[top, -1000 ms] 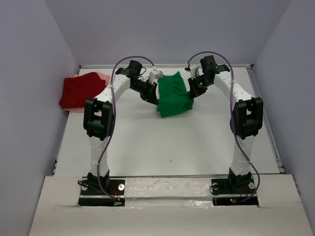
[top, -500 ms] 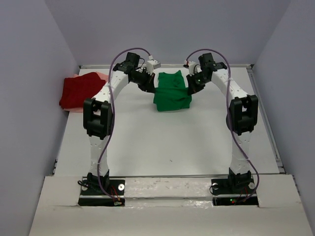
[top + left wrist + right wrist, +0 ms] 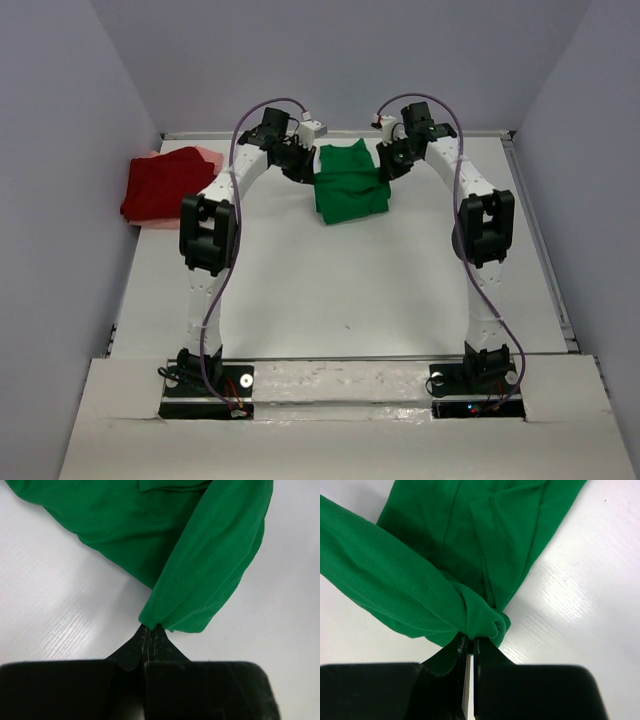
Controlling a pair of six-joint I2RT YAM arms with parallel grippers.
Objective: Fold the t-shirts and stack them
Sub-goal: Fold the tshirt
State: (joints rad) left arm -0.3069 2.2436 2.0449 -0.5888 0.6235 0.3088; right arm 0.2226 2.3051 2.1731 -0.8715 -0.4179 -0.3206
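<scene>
Green shirt [image 3: 348, 185] is at the far middle of the table [image 3: 330, 290], partly folded, its held edge stretched between my two grippers. Over the last second I've hauled its pinched edge back toward the far side, but the fold's not laid down yet. Red shirt [image 3: 165, 185] sits folded way off at the far left, on top of the pink one [image 3: 207, 153]. Left gripper [image 3: 150, 628] is clamped on a green corner, and right gripper [image 3: 470, 641] is clamped on a bunched-up corner too. Next is probably laying it down, letting go, then stacking.
</scene>
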